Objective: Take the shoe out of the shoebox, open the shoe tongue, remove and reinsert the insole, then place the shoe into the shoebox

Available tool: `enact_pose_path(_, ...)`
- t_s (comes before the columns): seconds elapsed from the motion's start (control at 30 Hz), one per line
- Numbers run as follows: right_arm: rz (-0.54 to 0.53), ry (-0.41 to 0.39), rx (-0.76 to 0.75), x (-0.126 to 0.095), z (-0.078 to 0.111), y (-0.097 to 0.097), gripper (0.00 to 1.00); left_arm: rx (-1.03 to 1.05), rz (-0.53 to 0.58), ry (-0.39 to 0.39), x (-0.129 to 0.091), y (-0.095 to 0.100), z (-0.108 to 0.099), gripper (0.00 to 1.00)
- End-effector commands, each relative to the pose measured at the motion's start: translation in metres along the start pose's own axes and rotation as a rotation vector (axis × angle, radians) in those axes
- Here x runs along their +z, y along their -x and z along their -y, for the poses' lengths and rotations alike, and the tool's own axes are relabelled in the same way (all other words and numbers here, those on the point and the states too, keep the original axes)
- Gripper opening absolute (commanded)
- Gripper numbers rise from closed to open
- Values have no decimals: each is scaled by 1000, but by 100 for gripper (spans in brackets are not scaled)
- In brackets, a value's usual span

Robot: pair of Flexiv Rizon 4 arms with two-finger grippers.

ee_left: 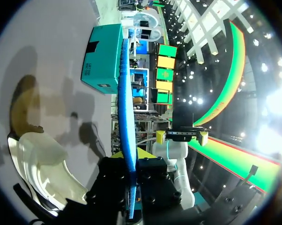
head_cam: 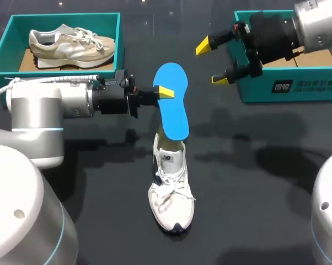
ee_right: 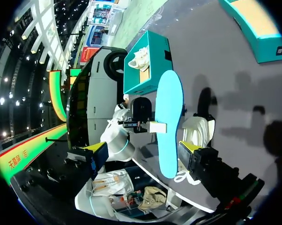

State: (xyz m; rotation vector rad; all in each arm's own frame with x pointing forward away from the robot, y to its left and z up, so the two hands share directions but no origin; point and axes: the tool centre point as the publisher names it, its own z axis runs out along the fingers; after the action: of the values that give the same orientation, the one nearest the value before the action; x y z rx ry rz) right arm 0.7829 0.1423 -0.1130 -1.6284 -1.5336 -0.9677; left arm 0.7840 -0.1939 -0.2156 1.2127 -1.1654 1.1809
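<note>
Currently, insole (head_cam: 174,110): pinched at one edge by the left gripper (head_cam: 165,92), lower end at the heel opening of the shoe (head_cam: 171,199) on the table (head_cam: 254,182).
Right gripper (head_cam: 211,63): spread wide, empty, near the right shoebox (head_cam: 287,88).
Risk: edge grip; insole may twist or buckle, tipping the unheld shoe.

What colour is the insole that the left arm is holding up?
The insole is bright blue, seen best in the head view.
</note>
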Motion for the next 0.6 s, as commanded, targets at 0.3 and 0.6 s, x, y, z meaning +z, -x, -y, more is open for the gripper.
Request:
enact_pose_path(0.3,732,22,52,20,3,-46,100,0,-1,1,0,1,0,0)
enact_pose_path(0.6,859,-7,30,35,3,-58,100,0,-1,1,0,1,0,0)
